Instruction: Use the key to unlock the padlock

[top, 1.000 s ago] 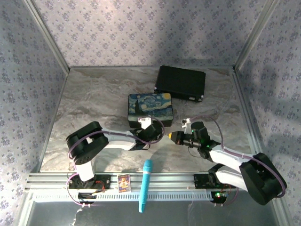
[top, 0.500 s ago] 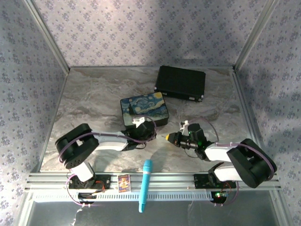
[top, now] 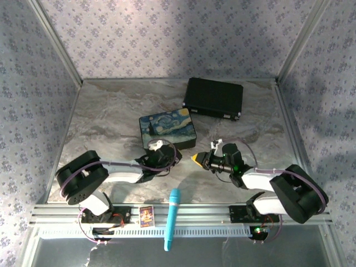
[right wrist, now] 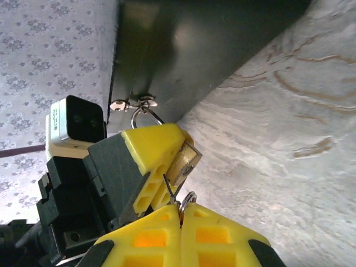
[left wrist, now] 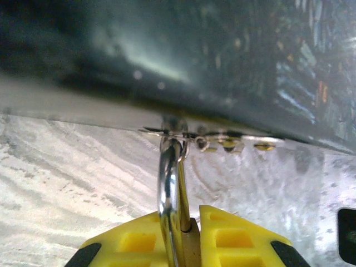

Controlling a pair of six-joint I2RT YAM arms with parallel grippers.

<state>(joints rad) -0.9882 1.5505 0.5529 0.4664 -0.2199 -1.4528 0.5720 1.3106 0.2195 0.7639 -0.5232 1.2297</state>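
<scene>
At the front face of the painted box [top: 167, 129], near the middle of the table [top: 105, 111] — the padlock [right wrist: 186, 160], hooked by its silver shackle [left wrist: 169, 178] through the box's hasp [left wrist: 183, 133] and pinched by the brass body between the yellow fingers of the left gripper [left wrist: 186, 222]. From the left wrist: long axis running straight away from the fingers, shackle end up toward the hasp, body end nearest the camera. From the right wrist: tilted, shackle end up and left at the box, flat bottom end down and right, facing the right gripper [right wrist: 181, 214]. There too, fingers pressed together on the key [right wrist: 169, 188] — a thin sliver of metal poking out at the tips, just beside the padlock's lower edge. In the keyhole or merely against it: cannot tell. From overhead, the wider layout: gripper tips near one another just in front of the box, a black case [top: 214, 98] behind it, a blue tube [top: 172, 219] at the table's near edge. Padlock and key too small to make out from up there.
</scene>
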